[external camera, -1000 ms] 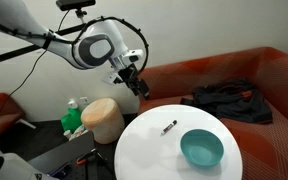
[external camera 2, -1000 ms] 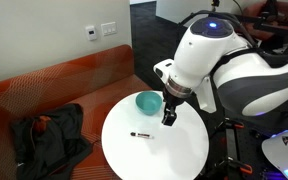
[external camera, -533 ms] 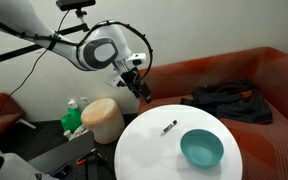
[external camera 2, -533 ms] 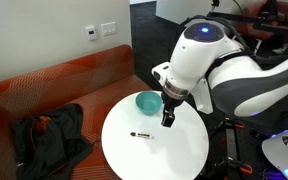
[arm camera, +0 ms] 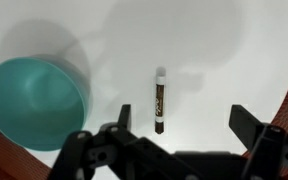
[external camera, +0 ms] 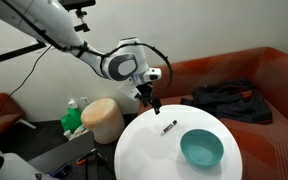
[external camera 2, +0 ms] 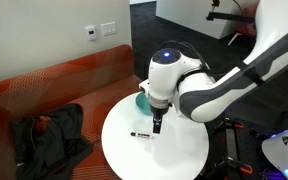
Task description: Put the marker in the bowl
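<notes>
Since half a second ago the arm has dropped, so the gripper (external camera: pixel 150 101) now hangs well above the marker (external camera: pixel 168 127). In the wrist view its jaws stand wide and empty. The marker (arm camera: pixel 160 100) lies flat on the table, unmoved, near the bowl (arm camera: pixel 36 103) but apart from it.

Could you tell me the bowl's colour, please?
Plain teal-blue; the bowl shows best in the wrist view.
</notes>
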`<state>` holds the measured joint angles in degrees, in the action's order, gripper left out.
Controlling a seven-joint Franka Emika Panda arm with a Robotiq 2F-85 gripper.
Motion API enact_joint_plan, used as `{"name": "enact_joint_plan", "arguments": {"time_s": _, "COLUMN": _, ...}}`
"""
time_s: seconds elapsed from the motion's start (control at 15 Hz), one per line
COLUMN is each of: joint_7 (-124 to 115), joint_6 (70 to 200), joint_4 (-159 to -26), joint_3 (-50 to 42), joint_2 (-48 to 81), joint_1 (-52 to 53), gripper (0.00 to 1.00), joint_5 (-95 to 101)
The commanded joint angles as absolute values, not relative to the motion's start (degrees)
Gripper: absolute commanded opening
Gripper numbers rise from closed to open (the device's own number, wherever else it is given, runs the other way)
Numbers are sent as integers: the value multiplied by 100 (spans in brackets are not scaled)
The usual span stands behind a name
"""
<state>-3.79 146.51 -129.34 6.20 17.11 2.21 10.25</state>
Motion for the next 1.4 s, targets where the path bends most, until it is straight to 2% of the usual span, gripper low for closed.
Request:
{"name": "enact_joint_plan", "arguments": {"time_s": 0.0, "joint_7": -58, "joint_6": 14653, "joint_4": -12382, "joint_3": 550, "joint_2": 2354, "joint_1": 290, "gripper": 100, "joint_5": 738}}
{"name": "enact_joint_plan", "arguments": {"time_s": 1.33, "joint_7": -54, "joint_6": 14650, "joint_4": -10316, "joint_3": 375, "joint_2": 4706, "joint_1": 312, "gripper": 100, "joint_5": 712}}
